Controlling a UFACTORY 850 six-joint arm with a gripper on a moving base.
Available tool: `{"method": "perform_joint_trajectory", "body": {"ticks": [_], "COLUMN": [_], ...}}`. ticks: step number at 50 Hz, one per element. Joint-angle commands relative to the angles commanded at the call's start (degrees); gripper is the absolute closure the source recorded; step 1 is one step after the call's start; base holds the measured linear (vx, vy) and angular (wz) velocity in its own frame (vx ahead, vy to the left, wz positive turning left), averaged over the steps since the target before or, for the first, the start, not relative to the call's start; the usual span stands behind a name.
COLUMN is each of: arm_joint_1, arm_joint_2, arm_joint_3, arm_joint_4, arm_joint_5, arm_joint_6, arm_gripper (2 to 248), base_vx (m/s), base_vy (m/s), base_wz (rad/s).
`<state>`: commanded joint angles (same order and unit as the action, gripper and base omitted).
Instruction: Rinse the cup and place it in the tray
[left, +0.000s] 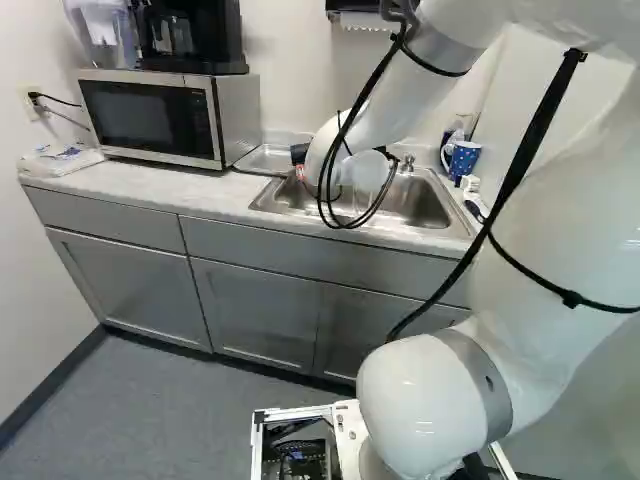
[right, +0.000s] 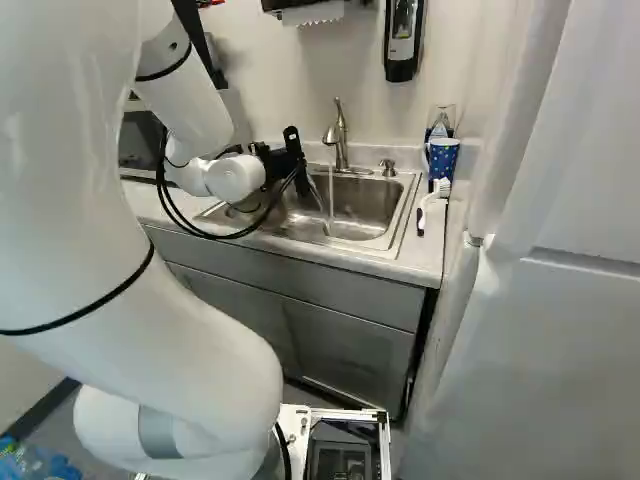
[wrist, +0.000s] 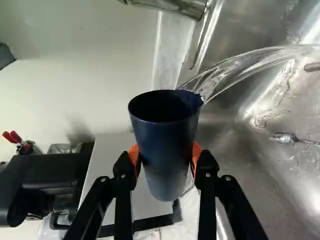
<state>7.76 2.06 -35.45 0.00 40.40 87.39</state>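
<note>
My gripper (right: 294, 160) is over the left part of the sink (right: 365, 212) in the right base view. In the wrist view the gripper (wrist: 166, 159) is shut on a dark blue cup (wrist: 165, 142), an orange pad on each side. The cup's open mouth faces away from the fingers. Water runs from the faucet (right: 340, 135) and splashes at the cup's rim, spreading into the sink. A shallow metal tray (left: 262, 160) lies between the microwave and the sink.
A microwave (left: 150, 118) carries a black coffee maker (left: 190, 35). Right of the sink stand a patterned blue mug (right: 442, 158) and a white brush (right: 432, 200). A soap dispenser (right: 403, 40) hangs on the wall. A spoon-like utensil (wrist: 284, 138) lies in the sink.
</note>
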Motion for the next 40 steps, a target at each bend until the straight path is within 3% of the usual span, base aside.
{"method": "perform_joint_trajectory", "body": {"ticks": [34,40], "arm_joint_1": [0.0,0.0], "arm_joint_2": [0.0,0.0], "arm_joint_3": [0.0,0.0], "arm_joint_4": [0.0,0.0], "arm_joint_5": [0.0,0.0], "arm_joint_6": [20.5,20.5], "arm_gripper": [130,130], "base_vx": [0.000,0.000], "base_vy": [0.000,0.000], "base_wz": [0.000,0.000]}}
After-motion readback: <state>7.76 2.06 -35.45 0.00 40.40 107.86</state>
